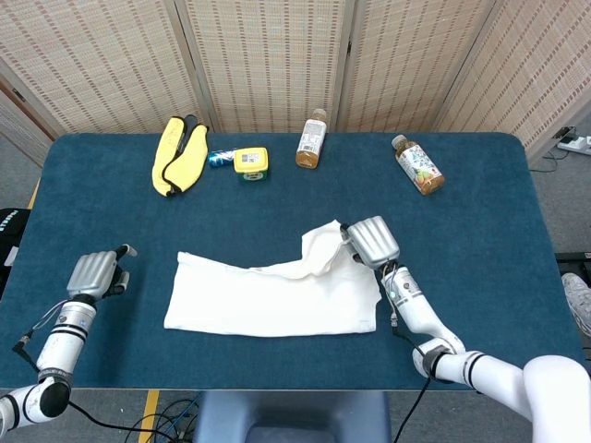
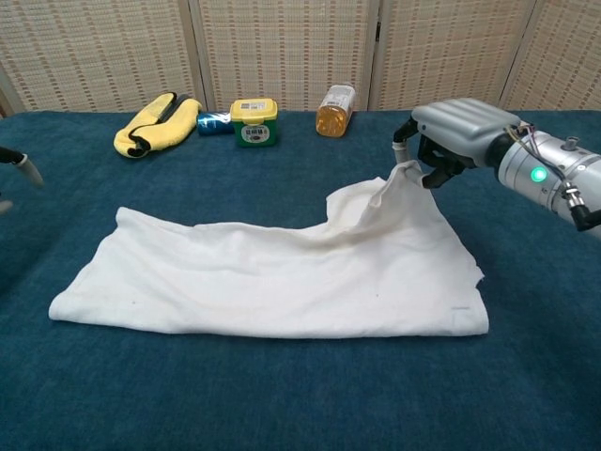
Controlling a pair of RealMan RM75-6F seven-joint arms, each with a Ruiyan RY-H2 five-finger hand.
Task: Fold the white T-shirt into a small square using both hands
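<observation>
The white cotton T-shirt (image 1: 277, 295) is lying near the middle of the blue cloth-covered counter (image 1: 499, 249), spread out as a long wrinkly band running from 9 to 3 o'clock, with its right corner pulled up off the surface into a little tent. The right hand (image 2: 455, 127) has that corner pinched between its fingertips (image 2: 402, 150), knuckles up, forearm coming in from about 4 o'clock. The left hand (image 1: 92, 274) sits low near the counter's 8 o'clock edge, well apart from the shirt; can't tell from the views whether its fingers are curled or spread. Lots of bare blue between the shirt and the far edge. The yellow cloth (image 1: 177, 153), green-and-yellow tub (image 1: 250, 163) and two drink bottles (image 1: 311, 140) are lined up at 12 o'clock.
</observation>
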